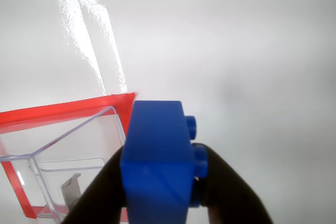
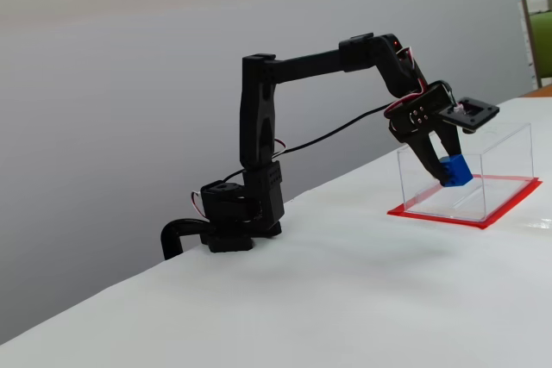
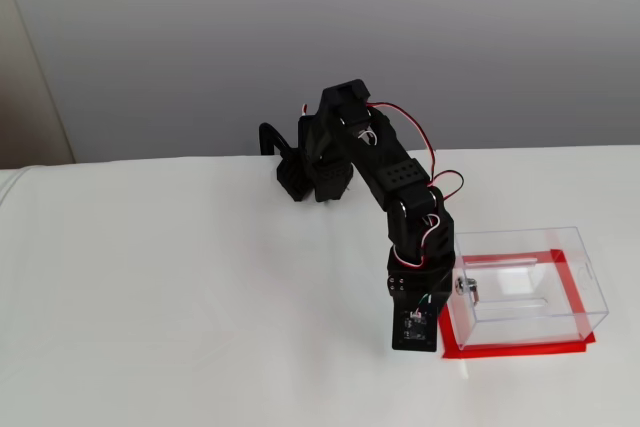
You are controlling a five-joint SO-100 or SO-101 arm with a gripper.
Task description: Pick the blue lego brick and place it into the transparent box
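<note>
My gripper (image 1: 160,153) is shut on the blue lego brick (image 1: 157,166), which fills the lower middle of the wrist view with its studs facing right. The transparent box (image 1: 68,145), with a red base edge, lies just left of the brick there. In a fixed view the gripper (image 2: 448,174) holds the brick (image 2: 455,170) off the table at the box (image 2: 504,165). In the other fixed view the gripper (image 3: 418,322) hangs just outside the left wall of the box (image 3: 530,297), near its silver knob (image 3: 463,285). The brick is hidden under the wrist there.
The white table (image 3: 180,297) stretches wide and bare left of the arm. The arm's black base (image 2: 233,221) stands at the table's far edge, with a grey wall behind it. A bright glare streak (image 1: 92,40) lies on the table beyond the box.
</note>
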